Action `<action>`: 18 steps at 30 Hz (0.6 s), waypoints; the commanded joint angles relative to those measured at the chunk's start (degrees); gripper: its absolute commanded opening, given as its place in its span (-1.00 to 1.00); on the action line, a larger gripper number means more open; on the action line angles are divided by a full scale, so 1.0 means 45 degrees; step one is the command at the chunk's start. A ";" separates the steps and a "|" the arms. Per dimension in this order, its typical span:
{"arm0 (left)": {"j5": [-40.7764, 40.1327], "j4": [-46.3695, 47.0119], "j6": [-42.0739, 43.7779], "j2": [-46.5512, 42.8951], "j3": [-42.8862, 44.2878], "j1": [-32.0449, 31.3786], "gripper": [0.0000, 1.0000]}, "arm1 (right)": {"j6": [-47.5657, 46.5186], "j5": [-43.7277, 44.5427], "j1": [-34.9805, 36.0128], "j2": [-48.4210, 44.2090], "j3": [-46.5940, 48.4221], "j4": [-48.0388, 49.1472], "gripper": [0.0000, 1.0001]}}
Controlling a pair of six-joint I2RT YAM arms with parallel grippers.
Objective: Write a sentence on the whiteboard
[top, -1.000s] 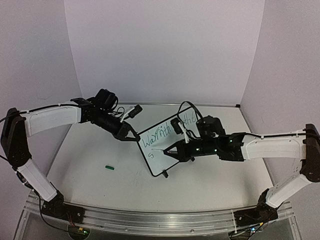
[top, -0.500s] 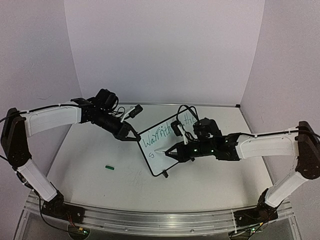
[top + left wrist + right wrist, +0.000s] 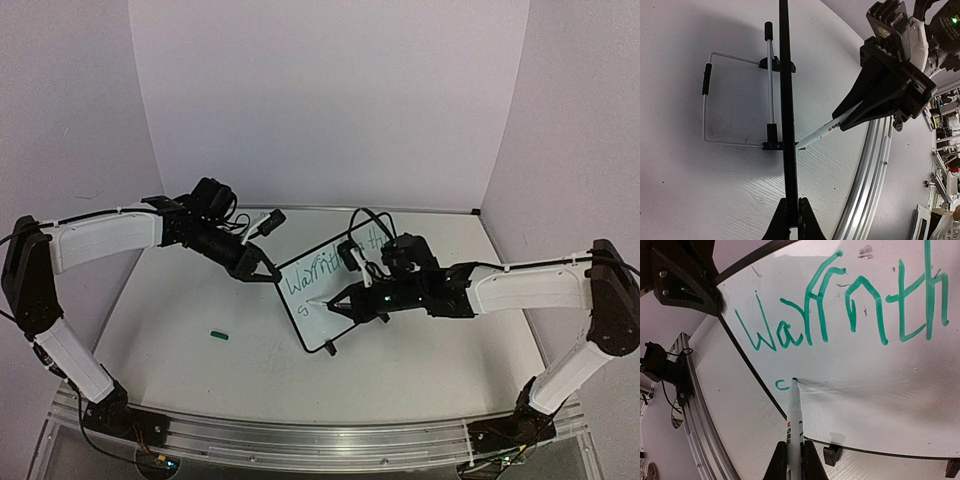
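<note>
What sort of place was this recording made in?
Most likely a robotics lab test cell, not a home or office: a white table boxed in by plain pale panels, an aluminium rail carrying the arm bases at its near edge, and equipment clutter in the left wrist view.

The whiteboard (image 3: 865, 390) is glossy white with a thin black frame and green lettering. The marker (image 3: 794, 425) I hold is white with red print. A small green object (image 3: 220, 335) lies on the off-white table (image 3: 200, 375).
</note>
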 commanded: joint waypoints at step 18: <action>0.0123 -0.0884 0.0282 0.0415 -0.0015 -0.0587 -1.00 | 0.0007 0.0892 0.0003 -0.0058 0.0144 -0.0744 -1.00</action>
